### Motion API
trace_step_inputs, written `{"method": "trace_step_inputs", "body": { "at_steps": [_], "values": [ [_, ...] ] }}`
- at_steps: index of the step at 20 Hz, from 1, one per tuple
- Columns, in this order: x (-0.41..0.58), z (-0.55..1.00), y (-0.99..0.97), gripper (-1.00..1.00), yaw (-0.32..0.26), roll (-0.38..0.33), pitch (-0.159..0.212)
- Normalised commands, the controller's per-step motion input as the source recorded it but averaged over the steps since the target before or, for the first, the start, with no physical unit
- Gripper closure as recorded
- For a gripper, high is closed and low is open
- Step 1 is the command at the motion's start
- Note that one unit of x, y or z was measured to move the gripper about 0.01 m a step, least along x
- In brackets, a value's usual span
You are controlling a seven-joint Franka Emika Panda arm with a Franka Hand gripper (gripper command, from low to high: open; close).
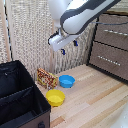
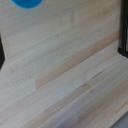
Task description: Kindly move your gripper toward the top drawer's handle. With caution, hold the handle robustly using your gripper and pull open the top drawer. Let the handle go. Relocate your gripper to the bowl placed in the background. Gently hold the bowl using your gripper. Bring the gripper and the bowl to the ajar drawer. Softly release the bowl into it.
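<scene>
While gripper (image 1: 69, 47) hovers above bowl (image 1: 67, 81), fingers spread, empty; hasty descent risks clipping rim, skidding bowl.

The bowl (image 1: 67, 81) sits on the floor (image 1: 95, 97) beside a second bowl (image 1: 55, 97), the dresser (image 1: 111, 45) at the exterior view's right.

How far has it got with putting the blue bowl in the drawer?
Early on, it seems. The drawer fronts of the dresser look flush, so nothing seems pulled open yet. The gripper hangs in mid-air with nothing in it. The bowl sits on the wooden floor beside a yellow bowl. Opening, fetching and dropping all remain.
</scene>
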Motion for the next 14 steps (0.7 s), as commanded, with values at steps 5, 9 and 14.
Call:
{"method": "trace_step_inputs", "body": {
  "at_steps": [5, 9, 14],
  "values": [
    [-0.058, 0.0, -0.13, -1.0, 0.211, -0.286, -0.067],
    [-0.003, -0.07, -0.11, -1.0, 0.196, -0.327, -0.053],
    [0.0, -0.09, -0.11, -1.0, 0.193, -0.334, -0.05]
  ]
}}
